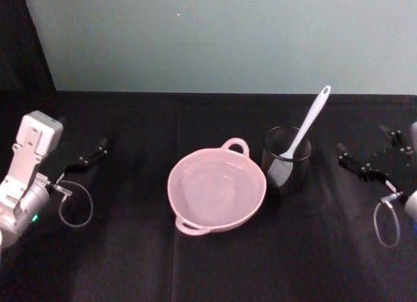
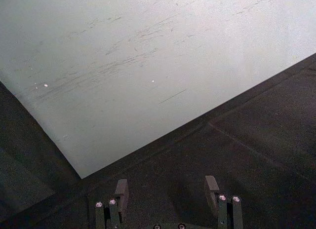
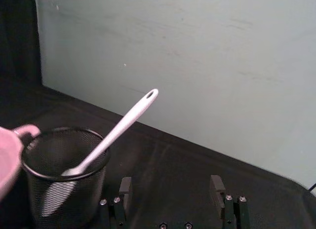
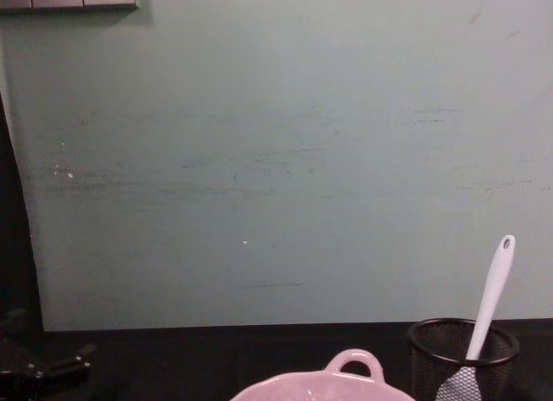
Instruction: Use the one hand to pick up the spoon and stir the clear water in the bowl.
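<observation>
Pale pink bowl [image 1: 249, 215]; white spoon [image 1: 309, 120]; black wire-mesh cup [image 1: 300, 173]; black tablecloth [image 1: 130, 263]; pale green wall [image 1: 228, 35].

Black mesh cup [image 1: 300, 168] — dark tablecloth [image 1: 130, 263]

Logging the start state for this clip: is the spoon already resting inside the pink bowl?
No, the spoon stands head-down in the black mesh cup beside the bowl, its handle leaning out over the cup's rim.

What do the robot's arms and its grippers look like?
The left arm has a boxy white housing above a silver cylindrical wrist with a tiny green light. The left gripper and the right gripper are both black and two-fingered, with flat pads and small silver screws. A thin grey left cable loop and right cable loop curl beside the wrists.
</observation>
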Robot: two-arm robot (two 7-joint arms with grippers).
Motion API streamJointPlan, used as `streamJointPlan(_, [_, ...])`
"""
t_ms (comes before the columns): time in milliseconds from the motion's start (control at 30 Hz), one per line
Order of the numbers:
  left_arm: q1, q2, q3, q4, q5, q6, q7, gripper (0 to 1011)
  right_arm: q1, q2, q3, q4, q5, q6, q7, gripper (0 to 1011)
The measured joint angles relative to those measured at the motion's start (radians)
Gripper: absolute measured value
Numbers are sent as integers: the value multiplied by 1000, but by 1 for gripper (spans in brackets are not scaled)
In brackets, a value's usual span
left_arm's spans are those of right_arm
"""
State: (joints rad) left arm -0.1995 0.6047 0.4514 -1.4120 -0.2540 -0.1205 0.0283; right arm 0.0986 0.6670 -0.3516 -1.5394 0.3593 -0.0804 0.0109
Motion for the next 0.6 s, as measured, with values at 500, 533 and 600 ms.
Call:
streamJointPlan(500, [0, 0, 0, 0, 0, 0, 0, 1011, -16, -20, 159, -69, 413, 256, 249, 1003])
streamJointPlan(533, [0, 0, 0, 0, 0, 0, 0, 1011, -7, -27, 162, -61, 428, 269, 258, 1003])
streamJointPlan(600, [0, 0, 0, 0, 0, 0, 0, 1011, 16, -45, 163, -38, 472, 303, 281, 1003])
